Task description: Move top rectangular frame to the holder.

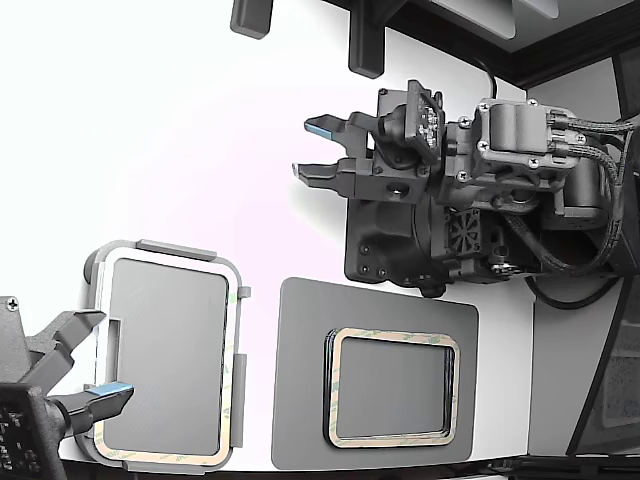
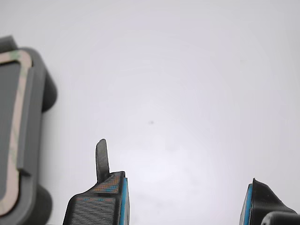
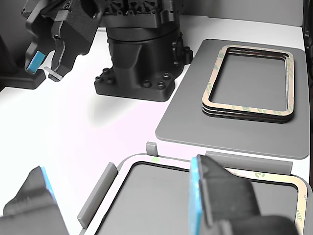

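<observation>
The top rectangular frame [image 1: 395, 336] is thin and tan. It lies on top of a small stack of like frames on a dark grey mat [image 1: 300, 380], at the exterior view's lower middle; it also shows in the other view [image 3: 290, 83]. The holder [image 1: 237, 290] is a light grey tray at the exterior view's lower left, and a tan frame [image 1: 160, 458] lies inside it. My gripper [image 1: 312, 148] is open and empty. It hovers over bare white table, above the mat and well apart from both. The wrist view shows its blue-padded fingers [image 2: 115, 197] wide apart and the holder [image 2: 35, 117] at the edge.
A second arm's gripper [image 1: 95, 355] stands open over the holder's near side; its blue-padded fingers [image 3: 215, 196] fill the other view's foreground. My arm's black base [image 1: 400, 240] stands just behind the mat. The table edge runs along the exterior view's bottom.
</observation>
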